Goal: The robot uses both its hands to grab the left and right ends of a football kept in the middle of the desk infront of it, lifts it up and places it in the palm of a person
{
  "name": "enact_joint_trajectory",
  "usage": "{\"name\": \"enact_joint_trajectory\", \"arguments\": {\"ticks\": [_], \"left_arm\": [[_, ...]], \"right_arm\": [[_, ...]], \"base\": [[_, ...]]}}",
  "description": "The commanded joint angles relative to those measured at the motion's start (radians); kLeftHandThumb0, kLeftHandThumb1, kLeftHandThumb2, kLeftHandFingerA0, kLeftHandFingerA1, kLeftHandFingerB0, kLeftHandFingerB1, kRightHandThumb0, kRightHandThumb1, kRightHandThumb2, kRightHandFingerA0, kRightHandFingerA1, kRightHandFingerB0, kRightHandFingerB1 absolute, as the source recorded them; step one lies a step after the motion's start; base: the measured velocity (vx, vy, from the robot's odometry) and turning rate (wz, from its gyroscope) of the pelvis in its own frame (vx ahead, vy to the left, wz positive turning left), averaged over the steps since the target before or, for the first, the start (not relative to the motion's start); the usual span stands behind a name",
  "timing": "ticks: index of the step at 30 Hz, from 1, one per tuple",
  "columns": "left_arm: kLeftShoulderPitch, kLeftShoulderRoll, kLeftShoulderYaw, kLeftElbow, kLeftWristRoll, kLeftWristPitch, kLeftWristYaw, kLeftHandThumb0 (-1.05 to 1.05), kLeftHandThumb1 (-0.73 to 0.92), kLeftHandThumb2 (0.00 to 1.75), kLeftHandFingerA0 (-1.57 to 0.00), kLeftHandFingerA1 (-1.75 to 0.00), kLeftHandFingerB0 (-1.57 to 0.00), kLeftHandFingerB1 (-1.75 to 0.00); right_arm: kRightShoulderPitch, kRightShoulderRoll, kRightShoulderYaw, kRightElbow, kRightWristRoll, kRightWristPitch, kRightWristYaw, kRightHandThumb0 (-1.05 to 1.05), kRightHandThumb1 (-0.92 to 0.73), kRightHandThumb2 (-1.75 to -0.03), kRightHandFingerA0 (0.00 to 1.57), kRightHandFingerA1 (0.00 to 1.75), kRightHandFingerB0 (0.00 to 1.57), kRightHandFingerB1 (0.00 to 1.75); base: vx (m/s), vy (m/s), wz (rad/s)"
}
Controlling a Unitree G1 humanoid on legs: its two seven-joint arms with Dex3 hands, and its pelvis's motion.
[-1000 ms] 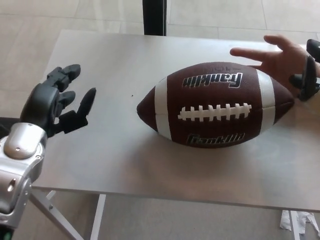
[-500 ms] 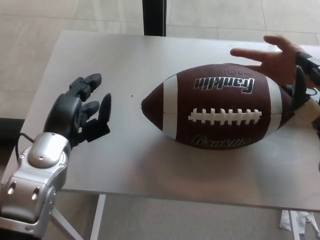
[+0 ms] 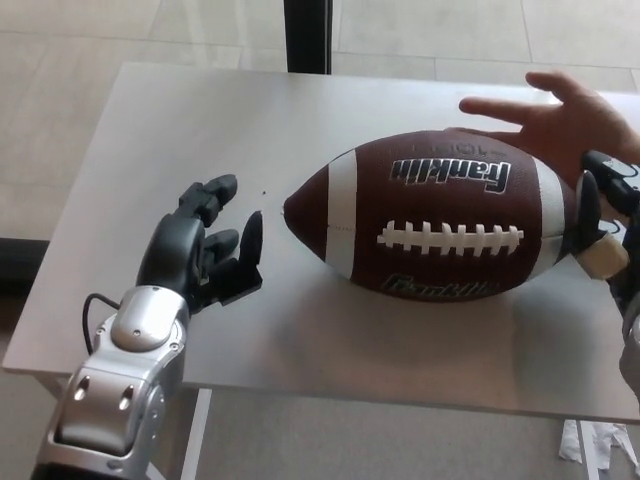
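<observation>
A brown Franklin football (image 3: 440, 225) with white stripes and laces lies on the grey desk (image 3: 300, 110), long axis left to right. My left hand (image 3: 205, 250) is open, fingers spread, a short gap from the ball's left tip. My right hand (image 3: 600, 215) is open at the ball's right end, its fingers against or very near the leather. A person's hand (image 3: 545, 115) is held out with fingers spread just behind the ball's right half.
The desk's front edge (image 3: 330, 395) runs close below the ball. A dark post (image 3: 308, 35) stands behind the desk. Tiled floor surrounds it, with white scraps (image 3: 600, 445) at lower right.
My left hand has moved right, closing on the ball's left tip. My right hand has come in from the right edge to the ball's right end. The ball shifted slightly right.
</observation>
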Motion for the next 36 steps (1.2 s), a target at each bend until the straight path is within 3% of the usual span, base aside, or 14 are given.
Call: {"name": "enact_joint_trajectory", "arguments": {"ticks": [1,6,7,9,10,11,13,16,21,22,26,27,35,36], "left_arm": [[-0.005,0.005,0.018,0.046,0.038,-0.014,0.005,-0.89,0.73,1.16,-0.15,-0.58,0.0,-0.22],[-0.009,-0.03,0.046,0.055,0.03,-0.008,0.026,-0.92,0.75,1.13,-0.13,-0.57,-0.07,-0.18],[-0.01,-0.057,0.071,0.063,0.011,-0.014,0.041,-0.94,0.92,0.68,-0.15,-0.55,0.0,-0.24],[-0.017,-0.103,0.103,0.08,-0.026,-0.038,0.025,-0.99,0.72,1.13,-0.06,-0.48,0.0,-0.03],[-0.025,-0.12,0.109,0.08,-0.033,-0.033,0.014,-1.01,0.73,1.1,-0.08,-0.44,0.0,0.0],[-0.033,-0.15,0.133,0.077,-0.061,-0.022,0.015,-1.05,0.78,1.2,-0.08,-0.38,0.0,-0.04],[-0.037,-0.177,0.153,0.076,-0.074,-0.022,0.007,-1.05,0.77,1.19,-0.09,-0.36,0.0,-0.06],[-0.064,-0.252,0.21,0.096,-0.128,-0.026,0.009,-1.05,0.79,1.21,-0.09,-0.3,0.0,-0.02],[-0.107,-0.326,0.254,0.143,-0.137,-0.068,0.035,-1.0,0.92,0.71,-0.08,-0.47,0.0,0.0],[-0.11,-0.337,0.259,0.146,-0.138,-0.072,0.038,-0.97,0.76,1.2,-0.16,-0.54,0.0,-0.06],[-0.135,-0.393,0.289,0.181,-0.17,-0.105,0.051,-0.98,0.92,0.69,-0.09,-0.55,0.0,-0.01],[-0.136,-0.401,0.291,0.19,-0.173,-0.122,0.055,-0.97,0.77,1.2,-0.13,-0.61,0.0,-0.05],[-0.154,-0.454,0.261,0.242,-0.186,-0.184,0.114,-1.02,0.92,0.8,-0.13,-0.65,0.0,-0.12],[-0.156,-0.465,0.257,0.242,-0.187,-0.189,0.125,-1.01,0.91,0.82,-0.13,-0.65,0.0,-0.13]], "right_arm": [[-0.013,0.011,-0.009,0.006,0.012,-0.016,-0.011,-0.88,-0.92,-0.74,0.29,1.03,0.29,0.34],[-0.049,0.032,-0.02,0.021,0.02,0.002,-0.029,-0.91,-0.92,-0.7,0.37,0.81,0.35,0.33],[-0.053,0.03,-0.01,0.02,0.01,0.008,-0.027,-0.91,-0.92,-0.72,0.37,0.81,0.34,0.33],[-0.062,0.035,0.013,0.007,0.01,0.028,-0.009,-0.9,-0.74,-1.14,0.33,0.7,0.15,0.43],[-0.066,0.035,0.022,0.008,0.007,0.038,-0.007,-0.95,-0.92,-0.74,0.31,0.72,0.2,0.3],[-0.067,0.026,0.035,0.021,0.009,0.016,0.02,-0.98,-0.81,-1.19,0.26,0.71,0.1,0.36],[-0.064,0.025,0.039,0.025,0.024,0.007,0.039,-0.96,-0.91,-0.76,0.16,0.69,0.09,0.26],[-0.071,0.028,0.053,0.054,0.022,-0.026,0.05,-0.94,-0.75,-1.17,0.17,0.65,0.07,0.28],[-0.084,0.034,0.071,0.079,0.006,-0.045,0.035,-0.98,-0.92,-0.76,0.17,0.71,0.08,0.25],[-0.084,0.036,0.073,0.078,0.002,-0.045,0.03,-1.0,-0.92,-0.8,0.19,0.69,0.09,0.25],[-0.077,0.047,0.064,0.078,0.005,-0.044,0.009,-0.91,-0.75,-1.16,0.21,0.62,0.08,0.36],[-0.084,0.05,0.067,0.086,-0.003,-0.046,-0.002,-0.94,-0.92,-0.75,0.2,0.59,0.15,0.27],[-0.089,0.048,0.059,0.129,0.003,-0.09,0.001,-0.95,-0.92,-0.75,0.28,0.81,0.19,0.31],[-0.087,0.047,0.06,0.129,0.005,-0.088,0.004,-0.9,-0.75,-1.15,0.3,0.75,0.11,0.43]], "base": [[0.0,0.0,0.0],[0.0,0.0,0.0],[0.0,0.0,0.0],[0.0,0.0,0.0],[0.0,0.0,0.0],[0.0,0.0,0.0],[0.0,0.0,0.0],[0.0,0.0,0.0],[0.0,0.0,0.0],[0.0,0.0,0.0],[0.0,0.0,0.0],[0.0,0.0,0.0],[0.0,0.0,0.0],[0.0,0.0,0.0]]}}
